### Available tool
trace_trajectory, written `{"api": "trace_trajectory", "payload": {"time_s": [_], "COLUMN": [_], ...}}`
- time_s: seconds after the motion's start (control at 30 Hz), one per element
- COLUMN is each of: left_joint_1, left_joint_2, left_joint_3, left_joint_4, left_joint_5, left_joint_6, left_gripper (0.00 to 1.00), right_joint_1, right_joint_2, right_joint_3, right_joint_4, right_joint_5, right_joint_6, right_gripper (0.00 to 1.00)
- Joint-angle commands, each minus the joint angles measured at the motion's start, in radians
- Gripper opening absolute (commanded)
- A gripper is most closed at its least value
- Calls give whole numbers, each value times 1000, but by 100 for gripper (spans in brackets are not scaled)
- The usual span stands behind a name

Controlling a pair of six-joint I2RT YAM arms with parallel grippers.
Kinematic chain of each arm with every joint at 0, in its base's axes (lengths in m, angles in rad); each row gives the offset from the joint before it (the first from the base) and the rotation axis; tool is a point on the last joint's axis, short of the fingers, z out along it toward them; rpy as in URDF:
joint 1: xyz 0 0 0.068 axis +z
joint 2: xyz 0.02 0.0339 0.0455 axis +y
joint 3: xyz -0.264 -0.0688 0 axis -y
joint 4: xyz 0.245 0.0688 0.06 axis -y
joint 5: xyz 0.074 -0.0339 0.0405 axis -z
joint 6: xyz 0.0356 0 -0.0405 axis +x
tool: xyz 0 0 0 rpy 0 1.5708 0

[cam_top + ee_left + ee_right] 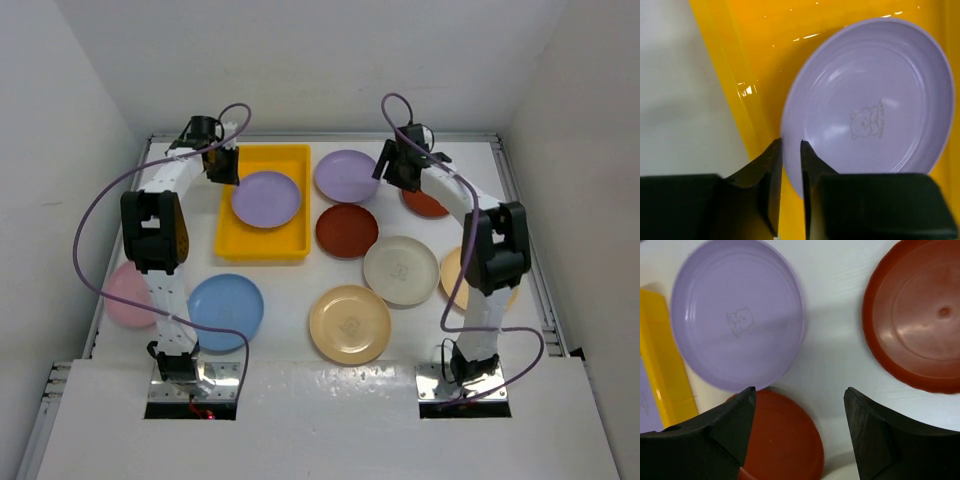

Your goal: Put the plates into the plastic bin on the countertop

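Your left hand [790,146] pinches, narrow, the rim of the lilac plate [870,110] inside the yellow bin [755,60]; your right hand [799,392] hangs wide open right of the bin.

Bare surface [832,365] lies under my right end effector [800,392]; a lilac plate [737,315] ahead-left, a dark red plate [920,320] ahead-right.

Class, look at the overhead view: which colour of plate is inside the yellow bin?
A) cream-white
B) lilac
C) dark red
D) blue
B: a lilac plate is inside the yellow bin, while the blue plate, a dark red plate and the cream-white plate rest on the countertop.
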Motion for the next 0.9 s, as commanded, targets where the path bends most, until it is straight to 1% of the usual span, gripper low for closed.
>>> {"api": "trace_trajectory", "payload": {"time_s": [0.0,0.03,0.07,0.13,0.17,0.27,0.33,0.43,0.47,0.5,0.57,0.6,0.63,0.67,0.7,0.73,0.77,0.83,0.87], "left_joint_1": [-8,-8,-8,-8,-8,-8,-8,2,18,32,86,107,129,173,198,224,276,328,375], "left_joint_2": [-3,-3,-3,-3,-3,-26,-49,-107,-121,-147,-171,-184,-205,-216,-225,-234,-254,-273,-282], "left_joint_3": [21,21,30,39,50,80,97,125,125,125,125,125,99,88,64,49,17,-22,-45], "left_joint_4": [31,31,31,31,31,31,31,31,31,31,31,31,31,31,31,31,31,31,31], "left_joint_5": [22,22,11,11,11,11,20,53,62,73,82,82,82,70,51,41,21,1,-10], "left_joint_6": [17,17,17,17,17,6,6,6,6,6,-7,-7,-7,-7,-7,-7,-7,3,17], "left_gripper": [26,31,33,34,36,37,38,42,43,46,52,57,58,58,58,59,59,59,59], "right_joint_1": [3,3,1,0,1,0,0,0,0,-2,-2,-6,-8,-9,-14,-15,-20,-20,-18], "right_joint_2": [101,164,184,256,275,344,378,424,433,447,456,456,448,442,424,401,378,335,320], "right_joint_3": [88,126,158,216,217,269,295,316,316,319,323,321,316,316,312,309,309,309,316], "right_joint_4": [64,60,54,26,15,0,9,34,44,41,41,41,40,41,41,55,70,118,127], "right_joint_5": [-30,-34,-28,7,22,67,64,46,38,38,41,44,64,75,84,119,130,173,190], "right_joint_6": [113,140,153,183,185,203,205,225,230,236,243,249,253,253,254,253,231,207,196], "right_gripper": [70,65,63,59,57,54,51,44,41,34,26,17,11,4,0,0,0,0,0]}}
